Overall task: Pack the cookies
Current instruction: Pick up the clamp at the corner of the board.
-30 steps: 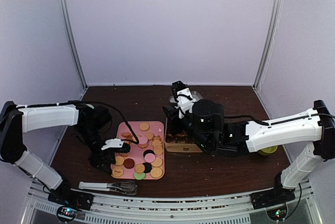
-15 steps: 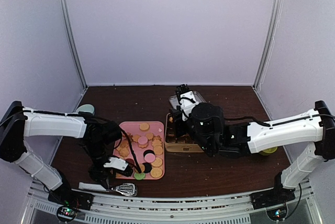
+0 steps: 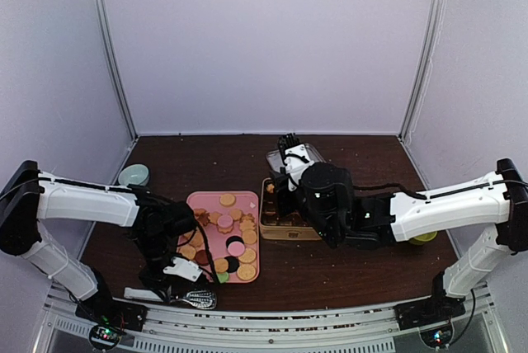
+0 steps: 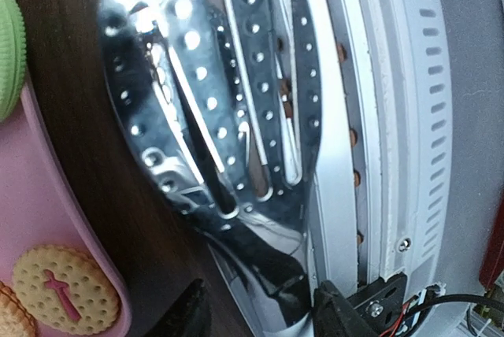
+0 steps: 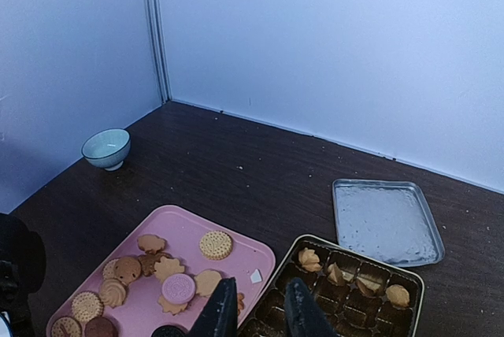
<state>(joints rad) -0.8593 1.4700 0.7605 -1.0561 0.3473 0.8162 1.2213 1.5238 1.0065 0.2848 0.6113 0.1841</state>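
Pale lilac walls close in a dark brown table (image 3: 355, 155) speckled with crumbs. From its base at the near right corner, the right arm (image 3: 445, 204) stretches low across the table to the left, its bulky wrist over a gold tin (image 3: 285, 234). The left arm (image 3: 82, 200) runs out rightward, then folds at the elbow and doubles back down toward the near edge.

A pink tray (image 5: 181, 231) lies just left of the tin and carries most of the cookies (image 3: 227, 225), a loose scatter of tan, pink and dark rounds. A few more sit in the tin's far cups. A flat silver lid (image 5: 384, 221) lies beyond the tin, and a pale green bowl (image 5: 105, 148) stands well apart near the left wall.

Perforated metal tongs (image 4: 220, 101) rest between the tray and the table's front rail. The left gripper (image 4: 264, 309) stands half wide, its fingers astride the tongs' neck. The right gripper (image 5: 256, 313) hovers above the seam between tray and tin, jaws narrowly parted with nothing between them.
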